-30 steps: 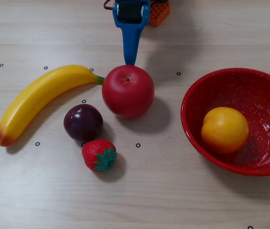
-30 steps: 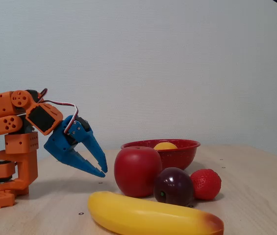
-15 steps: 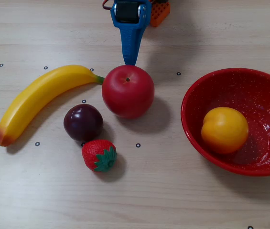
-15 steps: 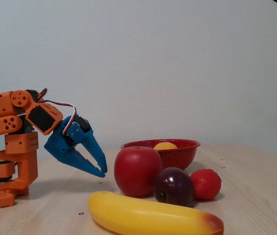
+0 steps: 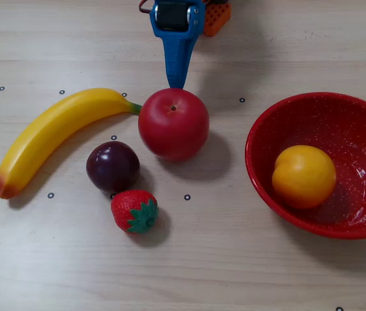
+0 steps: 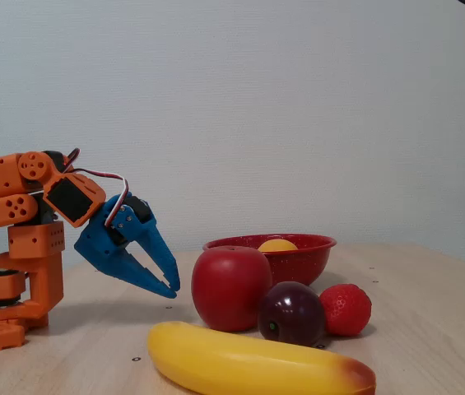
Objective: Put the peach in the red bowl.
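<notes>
The peach (image 5: 304, 176), yellow-orange and round, lies inside the red bowl (image 5: 260, 129) at the right of the overhead view. In the fixed view only the peach's top (image 6: 277, 244) shows above the red bowl's rim (image 6: 298, 259). My blue gripper (image 5: 177, 84) hangs at the top centre of the overhead view, its tip just behind the red apple (image 5: 173, 124) and far from the bowl. In the fixed view the gripper (image 6: 171, 290) points down to the right, a little above the table, its fingers drawn together on nothing.
A banana (image 5: 53, 133), a dark plum (image 5: 112, 166) and a strawberry (image 5: 135, 210) lie left of and in front of the apple. The orange arm base (image 6: 14, 271) stands at the left of the fixed view.
The gripper's fingers have stayed close together and the gripper has shifted very little. The fruits and bowl have stayed put.
</notes>
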Tool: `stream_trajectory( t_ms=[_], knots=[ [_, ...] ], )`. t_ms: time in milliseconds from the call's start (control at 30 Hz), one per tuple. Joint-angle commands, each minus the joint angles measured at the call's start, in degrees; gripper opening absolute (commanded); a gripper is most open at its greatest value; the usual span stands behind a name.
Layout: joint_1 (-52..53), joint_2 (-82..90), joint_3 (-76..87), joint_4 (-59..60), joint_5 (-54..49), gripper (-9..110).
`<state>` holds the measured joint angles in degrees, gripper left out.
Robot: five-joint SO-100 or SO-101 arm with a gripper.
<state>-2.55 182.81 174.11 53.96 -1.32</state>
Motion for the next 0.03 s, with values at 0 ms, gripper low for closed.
stream_trajectory(
  t_ms=[0],
  knots=[
    [0.44, 0.97, 0.44, -0.70, -0.70, 0]
  ],
)
